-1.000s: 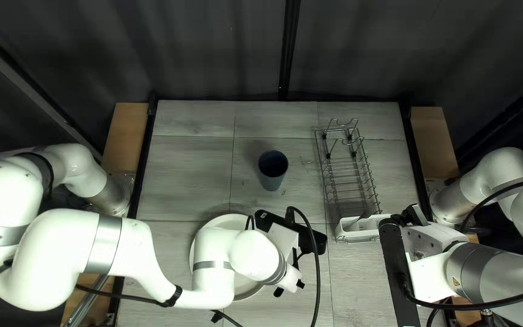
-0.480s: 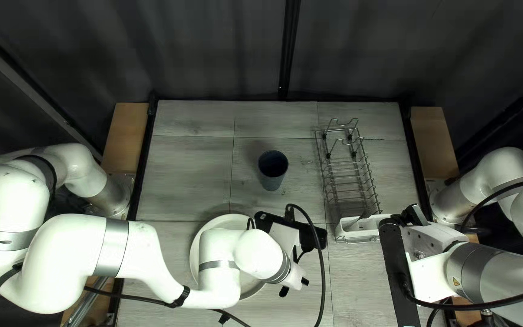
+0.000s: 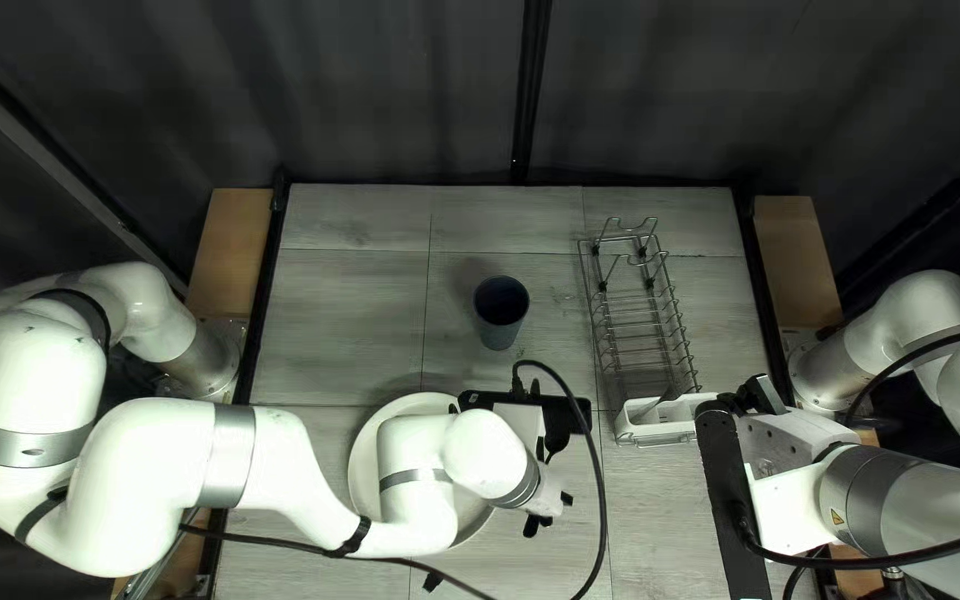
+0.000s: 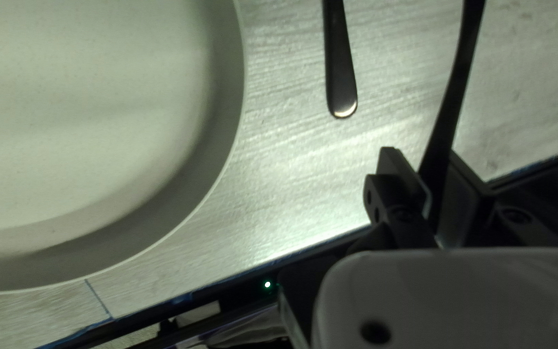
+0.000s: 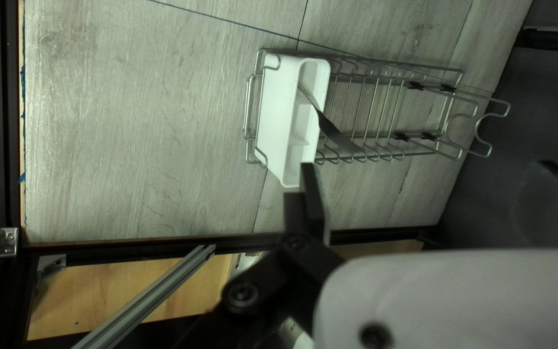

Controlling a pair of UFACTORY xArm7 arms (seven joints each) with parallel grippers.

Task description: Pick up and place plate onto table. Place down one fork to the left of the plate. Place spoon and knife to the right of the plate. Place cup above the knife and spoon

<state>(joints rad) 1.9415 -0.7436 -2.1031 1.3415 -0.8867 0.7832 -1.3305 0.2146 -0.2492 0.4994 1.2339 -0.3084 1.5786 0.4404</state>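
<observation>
A white plate (image 3: 392, 417) lies on the table near its front edge, mostly under my left arm; in the left wrist view the plate (image 4: 90, 121) is to the left of the gripper. My left gripper (image 4: 426, 194) is shut on a thin dark utensil (image 4: 453, 97) seen edge-on; I cannot tell which kind. A second utensil's handle (image 4: 339, 72) lies on the table between the plate and the held one. The dark cup (image 3: 501, 312) stands upright beyond the plate. My right gripper (image 3: 717, 421) is open beside the caddy, one finger (image 5: 309, 189) showing.
A wire dish rack (image 3: 642, 317) stands at the right, with a white cutlery caddy (image 3: 655, 421) at its near end. A fork (image 5: 330, 128) leans out of the caddy (image 5: 288, 121). The table's front edge lies close under my left gripper.
My left wrist has turned and shifted a little to the right and away from the front edge, still holding the utensil. The right arm, cup and rack have not moved.
</observation>
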